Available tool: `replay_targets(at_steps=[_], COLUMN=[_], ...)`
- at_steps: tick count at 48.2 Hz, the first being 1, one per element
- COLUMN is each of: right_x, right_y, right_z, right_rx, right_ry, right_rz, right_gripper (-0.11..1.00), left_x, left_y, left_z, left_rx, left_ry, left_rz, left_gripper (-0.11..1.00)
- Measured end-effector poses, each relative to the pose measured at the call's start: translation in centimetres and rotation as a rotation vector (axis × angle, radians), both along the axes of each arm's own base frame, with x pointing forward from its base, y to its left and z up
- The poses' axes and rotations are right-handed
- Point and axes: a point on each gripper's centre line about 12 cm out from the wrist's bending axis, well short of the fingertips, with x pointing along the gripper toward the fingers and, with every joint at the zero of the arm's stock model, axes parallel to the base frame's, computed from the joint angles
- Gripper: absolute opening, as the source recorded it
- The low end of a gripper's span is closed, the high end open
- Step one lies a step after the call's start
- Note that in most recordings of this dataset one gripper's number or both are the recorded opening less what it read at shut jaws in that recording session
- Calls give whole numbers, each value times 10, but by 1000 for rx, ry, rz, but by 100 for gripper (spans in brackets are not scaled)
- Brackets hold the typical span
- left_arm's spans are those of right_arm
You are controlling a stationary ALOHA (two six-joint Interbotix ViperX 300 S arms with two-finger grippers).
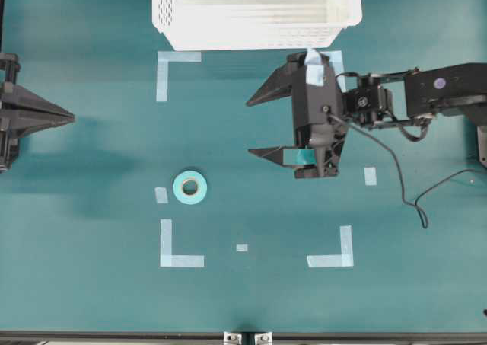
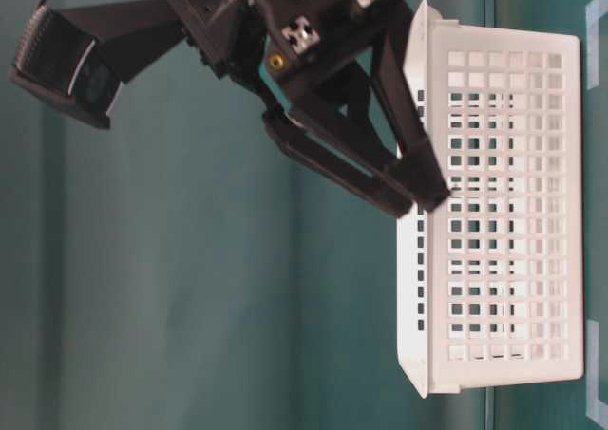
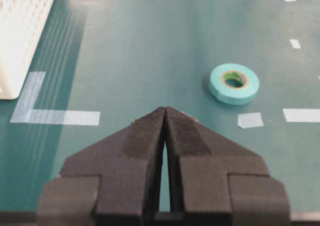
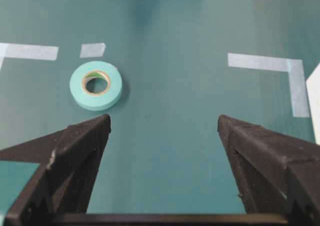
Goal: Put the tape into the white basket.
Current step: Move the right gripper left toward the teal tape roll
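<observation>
The right pincer [image 1: 249, 126], its matte black wedge jaws spread wide, hangs right of the doughnut-shaped teal tape [image 1: 190, 186]; the left pincer [image 3: 165, 111] is pressed together.

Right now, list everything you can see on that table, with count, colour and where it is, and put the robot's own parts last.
tape: one, teal roll with pale core, lying flat inside the marked square, lower left.
white basket: one, white, slotted walls, top edge of the table.
corner marks: four, pale blue, framing the square.
small tape strips: three, pale blue; one beside the roll.
table: one, dark teal.
black cable: one, right side.
left gripper: black, shut, far left.
right gripper: black, wide open, empty.
</observation>
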Motion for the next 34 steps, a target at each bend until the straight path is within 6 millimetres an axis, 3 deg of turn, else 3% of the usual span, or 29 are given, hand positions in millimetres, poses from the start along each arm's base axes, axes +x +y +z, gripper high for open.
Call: replay_targets(at_steps=[34], right_x=[35], right_y=[13], right_z=[-17], right_rx=[-4], right_ry=[132], right_rz=[26], right_gripper=[96], left_x=[-1], left_y=[0], left_z=[-2], left_rx=[-4], left_ry=[-6], left_rz=[1], left_gripper=[-11])
